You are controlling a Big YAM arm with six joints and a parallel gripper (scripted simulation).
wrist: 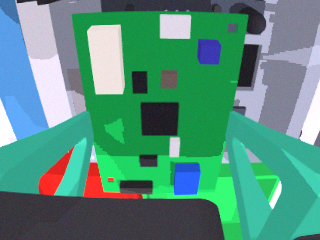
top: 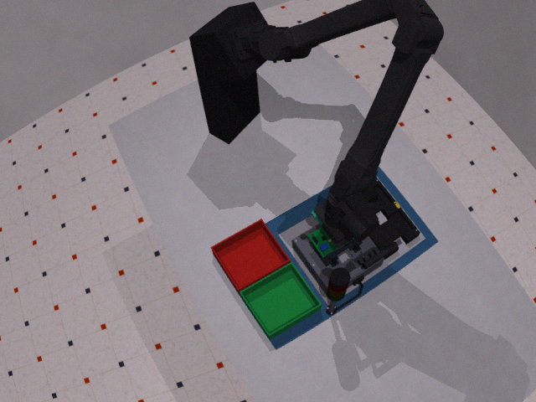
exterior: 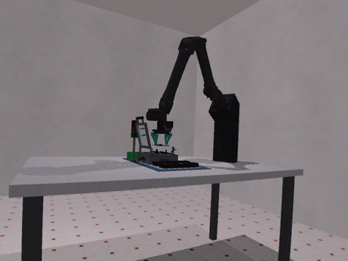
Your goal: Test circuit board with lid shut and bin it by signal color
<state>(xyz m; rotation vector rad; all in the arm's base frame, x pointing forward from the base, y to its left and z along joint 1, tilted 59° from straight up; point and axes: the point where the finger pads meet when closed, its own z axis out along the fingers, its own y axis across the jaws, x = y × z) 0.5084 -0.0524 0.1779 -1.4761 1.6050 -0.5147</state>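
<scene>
My gripper [wrist: 159,121], with teal fingers, is shut on the green circuit board [wrist: 160,87] and holds it face up, by its two long edges, above the grey tester [top: 342,255]. The board's white connector [wrist: 107,59] lies at its far end, toward the left. In the exterior view the gripper [exterior: 160,141] hangs a little above the tester's plate [exterior: 161,156], beside the raised lid [exterior: 143,134]. The board also shows in the top view [top: 321,243], partly hidden under my arm. The signal tower [top: 337,283] stands dark at the tester's near corner. The black tray [top: 396,220] lies to the right of the tester.
The red bin [top: 249,253] and the green bin [top: 280,301] stand side by side on the blue bench mat, left of the tester. The arm's black base column [top: 224,73] stands at the back of the table.
</scene>
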